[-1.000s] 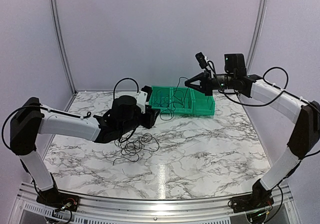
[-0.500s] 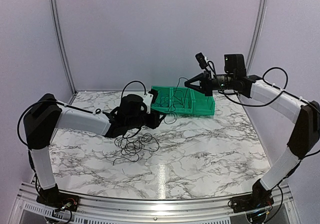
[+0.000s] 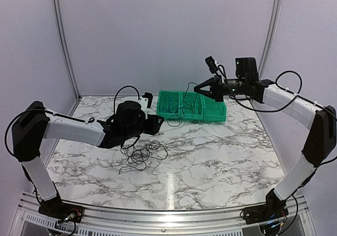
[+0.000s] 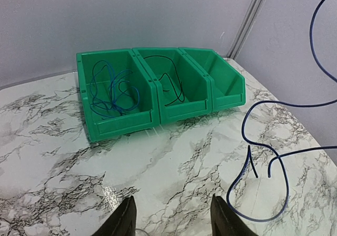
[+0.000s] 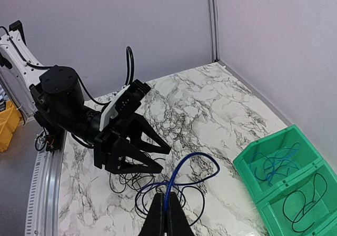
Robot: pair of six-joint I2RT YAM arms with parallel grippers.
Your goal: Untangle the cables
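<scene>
My right gripper (image 3: 197, 88) is raised above the green bins (image 3: 215, 112) and shut on a dark-blue cable (image 5: 196, 166). That cable hangs in a loop above the table (image 4: 263, 157). In the right wrist view the fingers (image 5: 167, 210) pinch it. A tangle of thin black and blue cables (image 3: 141, 154) lies on the marble, also seen in the right wrist view (image 5: 158, 191). My left gripper (image 3: 159, 124) is open and empty, low over the table between the tangle and the bins. Its jaws stand wide apart (image 4: 172, 220).
Three joined green bins (image 4: 158, 107) stand at the back. The left one holds a blue cable (image 4: 110, 88), the middle one a black cable (image 4: 168, 78), the right one shows nothing inside. Purple walls and metal posts close off the back and sides.
My left arm has lowered its elbow and pulled its gripper slightly back left, away from the bins. The right gripper keeps its hold on the blue cable in about the same place.
</scene>
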